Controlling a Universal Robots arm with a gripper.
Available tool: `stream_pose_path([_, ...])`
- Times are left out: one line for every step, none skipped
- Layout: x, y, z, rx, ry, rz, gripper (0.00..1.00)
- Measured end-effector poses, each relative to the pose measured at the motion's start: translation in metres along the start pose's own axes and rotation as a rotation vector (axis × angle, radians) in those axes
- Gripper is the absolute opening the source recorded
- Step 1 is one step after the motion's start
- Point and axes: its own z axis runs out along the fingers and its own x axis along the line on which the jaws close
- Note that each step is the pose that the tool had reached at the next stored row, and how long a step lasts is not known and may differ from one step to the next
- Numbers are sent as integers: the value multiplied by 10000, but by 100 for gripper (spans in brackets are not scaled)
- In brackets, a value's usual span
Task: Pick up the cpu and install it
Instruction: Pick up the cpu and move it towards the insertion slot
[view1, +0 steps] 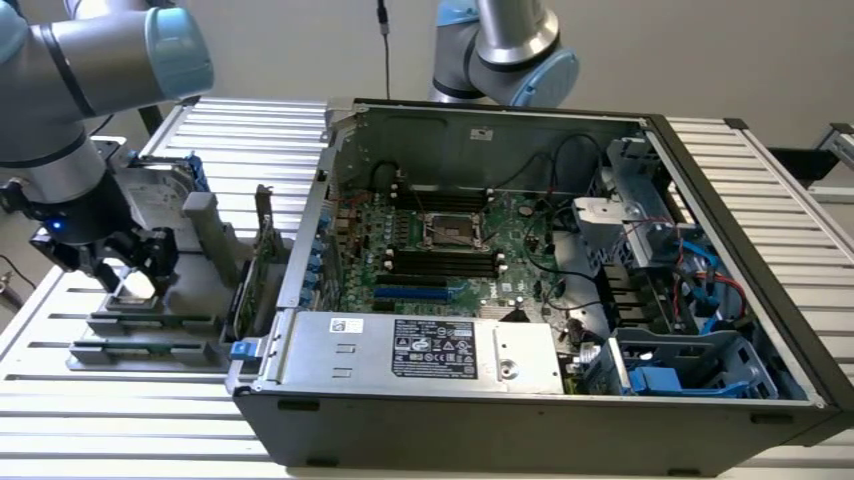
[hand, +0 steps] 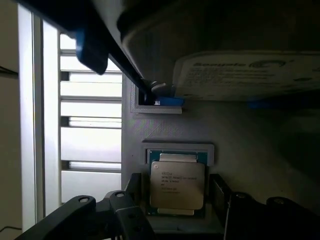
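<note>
Wall: plain pale wall (view1: 721, 60) rises behind | Counter: slatted silver metal counter (view1: 134, 400) spans the scene, its rails catching bright glare | Cable: thin black cable (view1: 387, 60) hangs against the wall | Light: even, soft

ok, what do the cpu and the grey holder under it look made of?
The cpu: dull silver metal top, matte, with printed lettering. The green rim around it looks like circuit board laminate. The grey holder: flat, uniform matte grey with a raised frame around the chip. It is likely plastic, possibly printed, though the look leaves that open.
</note>
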Motion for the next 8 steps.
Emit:
stream_pose_path([-3, 2, 2, 1, 6, 1, 65])
stream_pose_path([-4, 4, 2, 5, 15, 0, 65])
stream_pose_path([-4, 6, 3, 11, 25, 0, 65])
stream_pose_path([-5, 7, 4, 21, 34, 0, 65])
stream_pose_path([-6, 9, 4, 36, 43, 2, 65])
stream_pose_path([-9, 10, 3, 58, 52, 2, 65])
stream_pose_path([-15, 10, 3, 77, 61, 2, 65])
stream_pose_path([-20, 11, 4, 95, 70, 3, 65])
